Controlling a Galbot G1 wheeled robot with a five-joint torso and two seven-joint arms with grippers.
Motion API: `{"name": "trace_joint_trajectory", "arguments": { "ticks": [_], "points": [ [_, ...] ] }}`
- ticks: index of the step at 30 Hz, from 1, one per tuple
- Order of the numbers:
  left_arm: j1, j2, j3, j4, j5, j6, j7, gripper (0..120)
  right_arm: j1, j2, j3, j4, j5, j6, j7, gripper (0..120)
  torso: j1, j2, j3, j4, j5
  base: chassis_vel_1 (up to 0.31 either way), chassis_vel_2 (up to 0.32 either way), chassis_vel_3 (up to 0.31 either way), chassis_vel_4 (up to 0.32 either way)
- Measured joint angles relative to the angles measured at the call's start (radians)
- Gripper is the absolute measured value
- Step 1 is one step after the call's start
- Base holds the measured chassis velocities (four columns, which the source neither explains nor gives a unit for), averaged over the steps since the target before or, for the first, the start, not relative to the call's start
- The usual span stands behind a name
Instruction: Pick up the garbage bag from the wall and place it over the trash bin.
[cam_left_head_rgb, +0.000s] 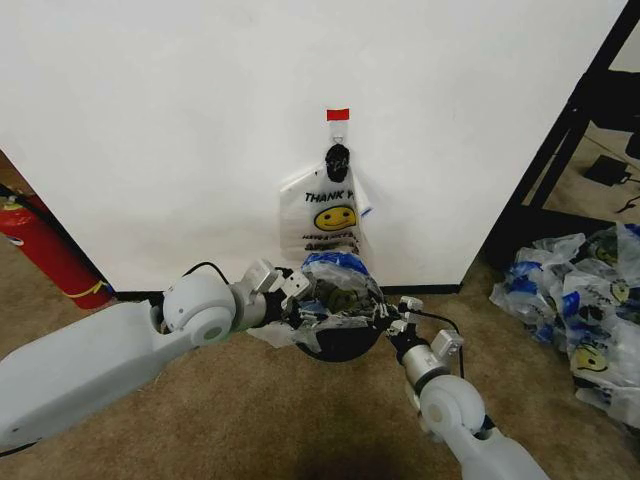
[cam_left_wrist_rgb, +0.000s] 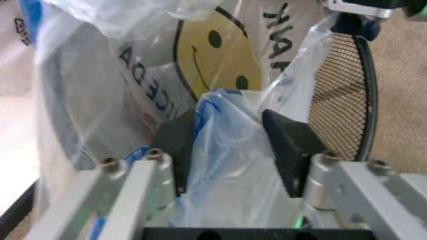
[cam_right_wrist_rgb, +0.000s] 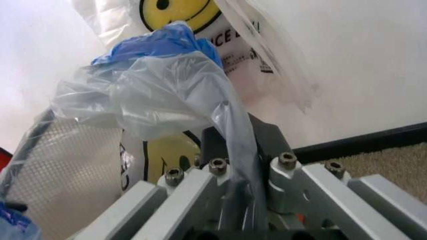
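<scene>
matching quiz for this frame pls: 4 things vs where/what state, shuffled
Things:
1. garbage bag
2. spare bag
3. fire extinguisher
4. right gripper

States:
A. standing on the floor against the wall, to the robot's left
B. shut on plastic at the bin's rim
C. hanging from the red-taped hook
D. stretched over the trash bin, held by the right gripper, with the left closing on it

Pairs: 1-D, 2-C, 3-A, 4-B
</scene>
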Motion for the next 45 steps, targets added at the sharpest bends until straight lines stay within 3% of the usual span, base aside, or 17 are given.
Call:
{"name": "trace_joint_trajectory", "arguments": {
  "ticks": [6, 10, 18, 22, 29, 39, 42, 45],
  "points": [
    [0.051, -0.010, -0.024, -0.027, -0.001, 0.000, -0.036, 10, 0.006, 0.010, -0.001, -0.006, 0.008, -0.004, 0.014, 1, 0.000, 0.000, 0.000, -0.0002, 0.0000, 0.000, 0.000, 0.000, 0.000],
    [0.084, -0.012, -0.043, -0.045, 0.003, -0.001, -0.053, 0, 0.008, 0.015, -0.001, -0.009, 0.014, -0.006, 0.023, 1, 0.000, 0.000, 0.000, -0.0002, -0.0001, 0.000, 0.000, 0.000, 0.000],
    [0.255, -0.018, -0.144, -0.145, 0.065, -0.025, -0.122, 0, 0.031, 0.042, 0.009, -0.025, 0.051, -0.026, 0.069, 1, 0.000, 0.000, 0.000, 0.0005, 0.0001, 0.000, 0.000, 0.000, 0.000],
    [0.308, -0.054, -0.158, -0.169, 0.126, -0.084, -0.156, 0, 0.032, 0.059, 0.026, -0.027, 0.069, -0.034, 0.105, 1, 0.000, 0.000, 0.000, -0.0006, -0.0001, 0.000, 0.000, 0.000, 0.000],
    [0.424, -0.110, -0.214, -0.193, 0.150, -0.112, -0.202, 0, 0.045, 0.086, 0.030, -0.030, 0.104, -0.049, 0.151, 1, 0.000, 0.000, 0.000, 0.0000, 0.0002, 0.000, 0.000, 0.000, 0.000],
    [0.610, -0.192, -0.309, -0.142, 0.228, -0.144, -0.193, 0, 0.046, 0.112, 0.045, 0.006, 0.179, -0.080, 0.206, 1, 0.000, 0.000, 0.000, 0.0001, -0.0001, 0.000, 0.000, 0.000, 0.000],
    [0.677, -0.249, -0.348, -0.098, 0.257, -0.154, -0.181, 0, 0.039, 0.123, 0.052, 0.018, 0.194, -0.090, 0.215, 1, 0.000, 0.000, 0.000, -0.0007, -0.0002, 0.000, 0.000, 0.000, 0.000],
    [0.741, -0.295, -0.378, -0.068, 0.291, -0.168, -0.172, 0, 0.037, 0.132, 0.052, 0.020, 0.205, -0.097, 0.220, 1, 0.000, 0.000, 0.000, 0.0003, 0.0006, 0.000, 0.000, 0.000, 0.000]
  ]
}}
